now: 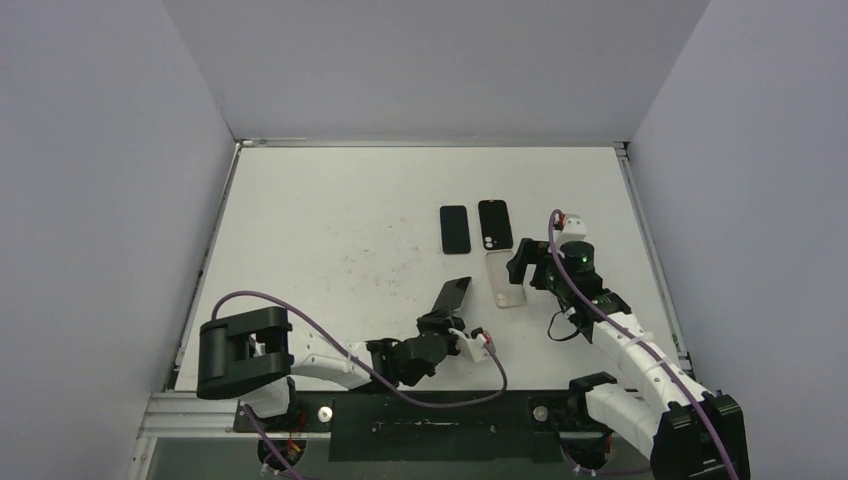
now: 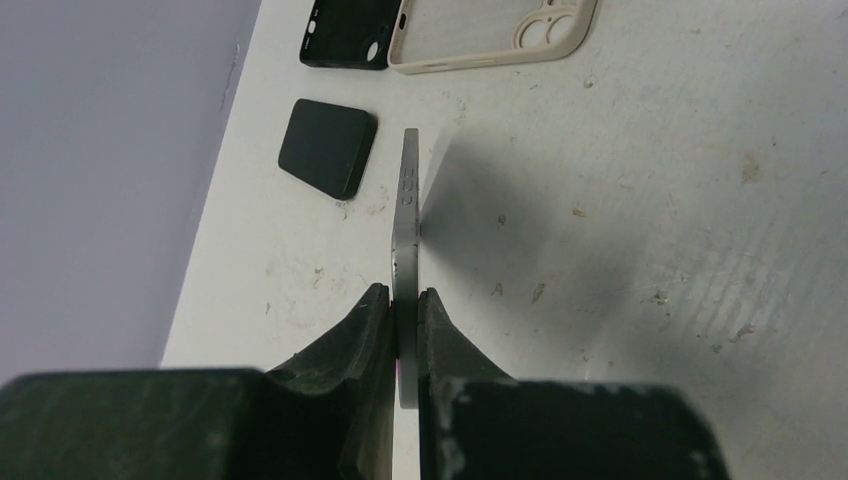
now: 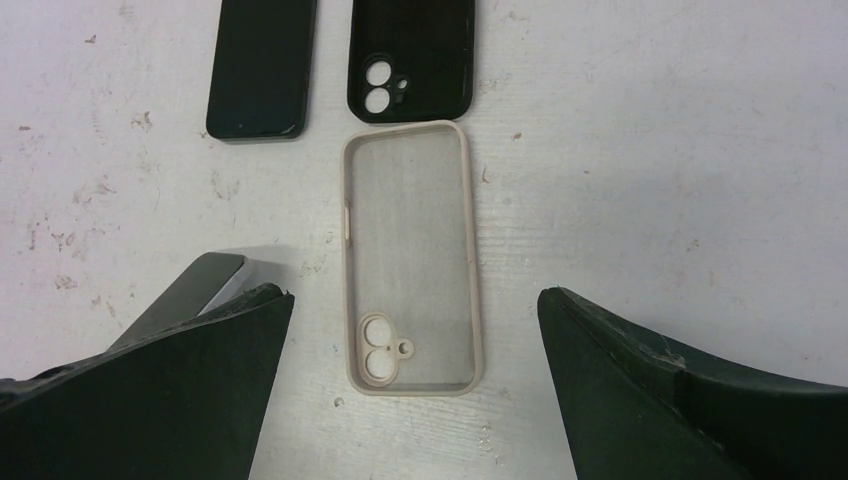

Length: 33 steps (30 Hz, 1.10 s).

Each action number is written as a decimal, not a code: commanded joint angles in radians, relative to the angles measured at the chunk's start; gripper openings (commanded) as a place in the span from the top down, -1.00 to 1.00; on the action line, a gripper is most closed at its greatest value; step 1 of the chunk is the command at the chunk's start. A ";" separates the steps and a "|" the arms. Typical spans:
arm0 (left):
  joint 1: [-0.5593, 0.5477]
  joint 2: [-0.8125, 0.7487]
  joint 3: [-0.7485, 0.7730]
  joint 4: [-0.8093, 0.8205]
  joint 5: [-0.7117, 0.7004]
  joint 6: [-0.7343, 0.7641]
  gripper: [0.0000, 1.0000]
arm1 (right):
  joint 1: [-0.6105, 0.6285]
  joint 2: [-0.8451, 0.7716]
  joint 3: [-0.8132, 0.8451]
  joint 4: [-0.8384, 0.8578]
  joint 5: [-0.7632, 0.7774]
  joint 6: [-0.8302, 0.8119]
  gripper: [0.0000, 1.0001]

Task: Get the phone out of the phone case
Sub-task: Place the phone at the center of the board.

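My left gripper (image 1: 446, 318) is shut on a dark phone (image 1: 454, 293) and holds it on edge, tilted above the table; the left wrist view shows its thin grey edge (image 2: 406, 220) clamped between the fingers (image 2: 365, 320). The beige clear-backed phone case (image 1: 505, 279) lies empty on the table, and shows in the right wrist view (image 3: 410, 255) too. My right gripper (image 1: 522, 268) is open and hovers well above the table by the right edge of the case's far half, its fingers (image 3: 200, 380) wide apart. The held phone's corner (image 3: 195, 285) peeks behind the right gripper's left finger.
A black phone (image 1: 455, 229) and an empty black case (image 1: 495, 224) lie side by side behind the beige case, also seen in the right wrist view, phone (image 3: 262, 65) and case (image 3: 412, 55). The walls enclose the table (image 1: 330, 230) on three sides.
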 commanded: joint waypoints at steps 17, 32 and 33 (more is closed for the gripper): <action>-0.073 0.276 0.196 -0.066 -0.087 -0.042 0.22 | -0.018 -0.018 -0.004 0.050 -0.076 0.009 -1.00; 0.024 0.160 0.252 -0.200 0.168 -0.327 -0.47 | 0.165 0.018 0.088 -0.098 0.025 -0.010 -1.00; 0.038 0.128 0.238 -0.205 0.200 -0.361 -0.48 | 0.178 0.022 0.095 -0.105 0.028 -0.002 -1.00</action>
